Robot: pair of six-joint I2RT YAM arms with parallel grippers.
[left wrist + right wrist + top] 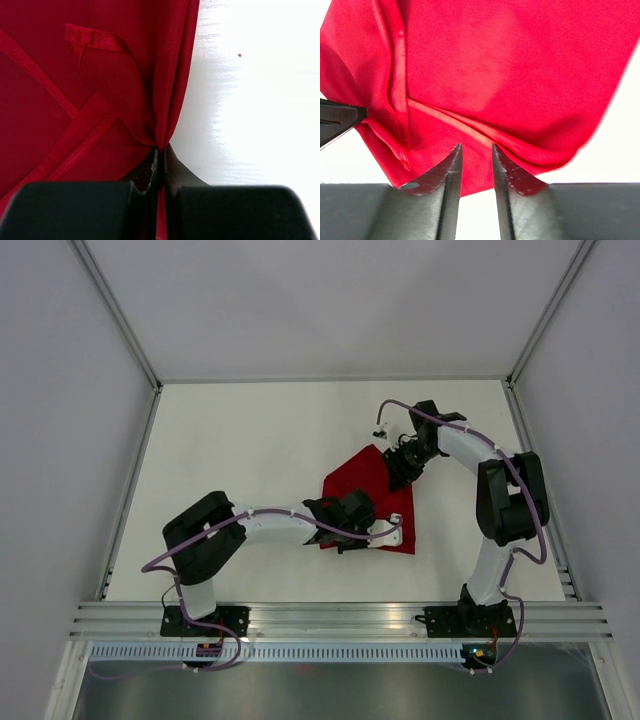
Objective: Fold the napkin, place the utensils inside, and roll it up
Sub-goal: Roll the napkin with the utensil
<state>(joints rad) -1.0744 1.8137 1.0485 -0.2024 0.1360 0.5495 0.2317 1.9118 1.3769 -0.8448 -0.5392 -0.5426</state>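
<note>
Fig. Two arms at a red napkin (372,478), top view plus both wrist views.

(a) Top view. The napkin lies on the white table (250,460), right of ctr., as an irregular shape w/ one corner pointing to the far side. L arm reaches across from the near left. L gripper (348,532) sits at the napkin's near edge. R arm bends in from the right, and R gripper (400,472) is over the far right corner.

(b) L wrist view. L gripper (161,155) is fully closed, jaws pressed together, w/ a gathered pleat of the napkin (100,100) pinched between the tips. Cloth rises from the pinch in vertical folds. Hem bands cross at left, and one hemmed corner is turned over near the top. Bare table (260,100) shows at right.

(c) R wrist view. R gripper (476,150) is partly open, w/ a narrow gap between its jaws and red cloth visible through it. Tips overlap the napkin (510,75) at its near edge. No grip is evident. A raised crease runs from upper left towards the tips. A dark wedge (337,120) enters at the left edge, touching the cloth; identity unclear. The table (620,160) shows at lower right.
</note>
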